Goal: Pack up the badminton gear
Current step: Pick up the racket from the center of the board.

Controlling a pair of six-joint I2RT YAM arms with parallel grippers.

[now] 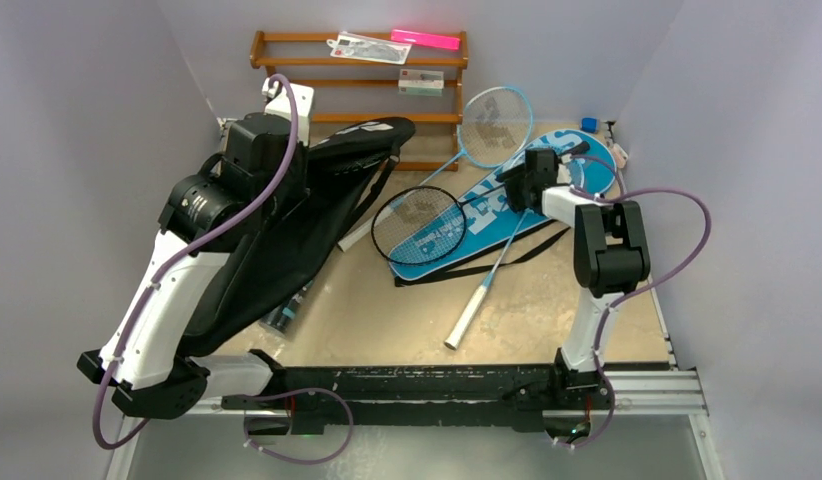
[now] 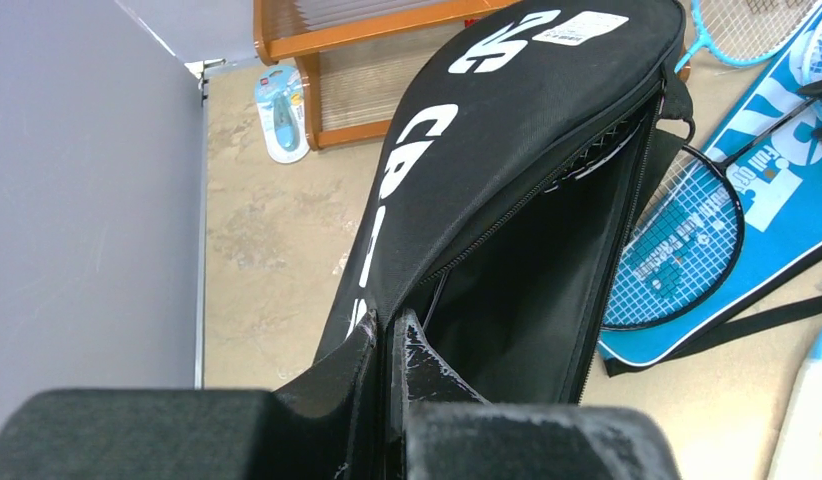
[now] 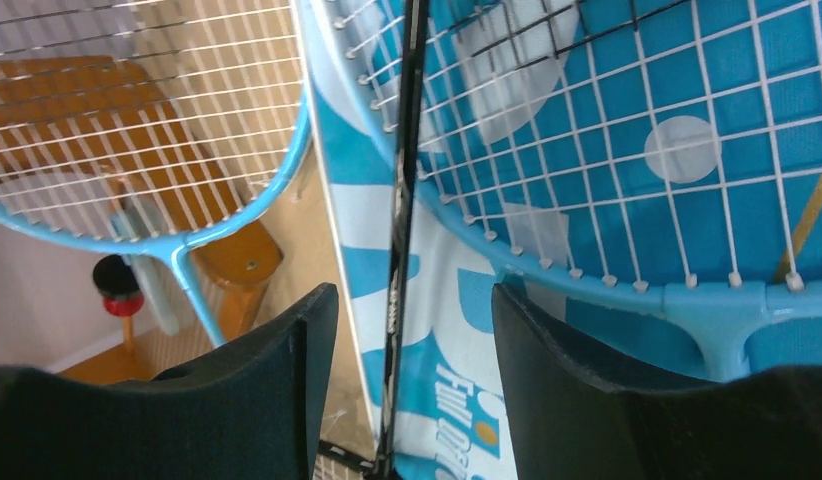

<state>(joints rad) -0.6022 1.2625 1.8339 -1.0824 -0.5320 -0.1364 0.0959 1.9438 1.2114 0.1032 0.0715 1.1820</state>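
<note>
Left arm (image 1: 162, 300) and right arm (image 1: 590, 325): white and black.
White shells, black joint housings, a purple cable (image 1: 687, 205) looping off each; matte black fingers (image 3: 277, 400), the left pair (image 2: 432, 365) scuffed pale at the tips.

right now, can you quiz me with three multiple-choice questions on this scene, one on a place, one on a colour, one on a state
1. Where does the black racket's head lie?
A) on the rack
B) on the blue cover
C) on bare table

2. What colour is the shaft between the fingers of the right hand?
A) black
B) light blue
C) pink

3. What state is the left hand in?
A) open
B) shut on a racket
C) shut on the black cover

Answers:
1 B, the blue print shows through its strings.
2 A, the wrist view shows a black shaft in the gap.
3 C, it pinches the cover's open edge.
</note>
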